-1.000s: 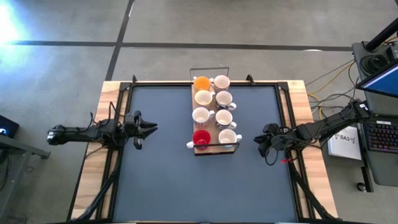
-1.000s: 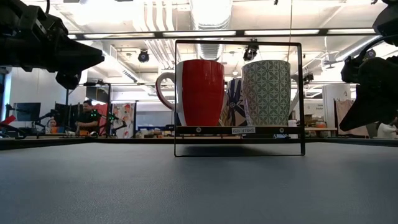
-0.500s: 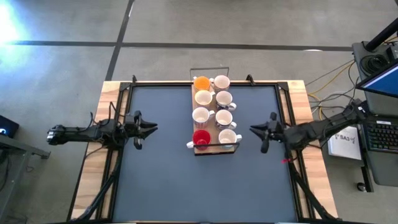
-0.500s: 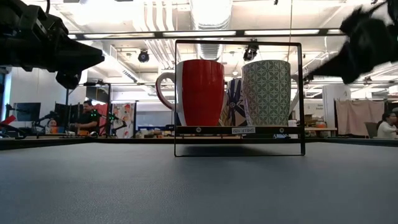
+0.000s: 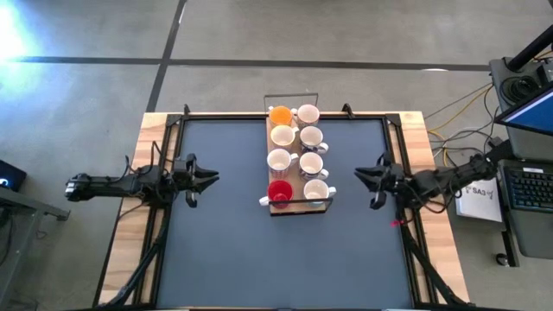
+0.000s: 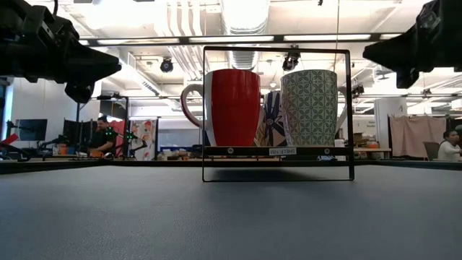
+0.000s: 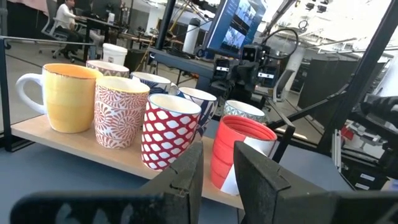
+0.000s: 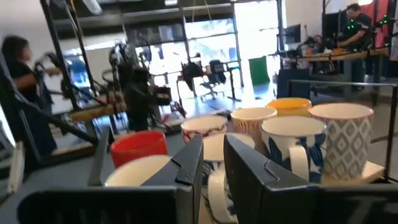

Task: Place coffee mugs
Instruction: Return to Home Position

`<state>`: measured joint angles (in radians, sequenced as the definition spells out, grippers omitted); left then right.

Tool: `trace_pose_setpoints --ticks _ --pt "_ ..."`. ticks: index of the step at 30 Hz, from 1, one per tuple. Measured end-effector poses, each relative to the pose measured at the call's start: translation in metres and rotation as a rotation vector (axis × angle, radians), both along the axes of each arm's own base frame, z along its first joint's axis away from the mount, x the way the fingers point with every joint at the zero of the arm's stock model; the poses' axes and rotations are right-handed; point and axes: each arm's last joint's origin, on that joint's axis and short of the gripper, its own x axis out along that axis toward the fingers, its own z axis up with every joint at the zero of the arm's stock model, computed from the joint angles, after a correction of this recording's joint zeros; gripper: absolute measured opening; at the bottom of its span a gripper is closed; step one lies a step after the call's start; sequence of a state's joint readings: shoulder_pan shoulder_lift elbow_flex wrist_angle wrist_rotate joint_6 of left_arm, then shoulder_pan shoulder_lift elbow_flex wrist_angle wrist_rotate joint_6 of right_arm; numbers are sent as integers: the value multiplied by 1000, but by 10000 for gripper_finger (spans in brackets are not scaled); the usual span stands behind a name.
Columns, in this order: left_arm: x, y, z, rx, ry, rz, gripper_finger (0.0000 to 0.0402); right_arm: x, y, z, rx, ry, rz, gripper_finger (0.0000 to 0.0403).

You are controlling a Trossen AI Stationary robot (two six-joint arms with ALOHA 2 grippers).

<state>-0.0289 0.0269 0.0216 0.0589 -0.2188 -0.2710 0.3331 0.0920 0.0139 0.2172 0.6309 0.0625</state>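
Coffee mugs (image 5: 282, 160) crowd the wooden board (image 5: 296, 205); we see the left gripper (image 5: 212, 179) and right gripper (image 5: 359, 177) flanking it, jaws narrowly parted.

The right gripper (image 5: 365, 180) has lifted from a drooping pose to a level one, and in the low view it now sits high up, pointing toward the coffee mugs (image 5: 309, 163). Seen from above, it then eased back slightly toward the right edge of the worktop (image 5: 225, 250).
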Motion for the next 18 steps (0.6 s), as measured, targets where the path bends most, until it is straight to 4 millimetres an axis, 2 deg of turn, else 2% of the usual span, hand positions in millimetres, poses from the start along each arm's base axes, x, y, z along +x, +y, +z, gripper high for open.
trace_pose_setpoints --ticks 9,18 --pt "0 0 0 0 0 0 71 -7 2 10 -193 -76 114 54" --pt "0 0 0 0 2 -1 71 -9 12 18 -318 -214 438 54"
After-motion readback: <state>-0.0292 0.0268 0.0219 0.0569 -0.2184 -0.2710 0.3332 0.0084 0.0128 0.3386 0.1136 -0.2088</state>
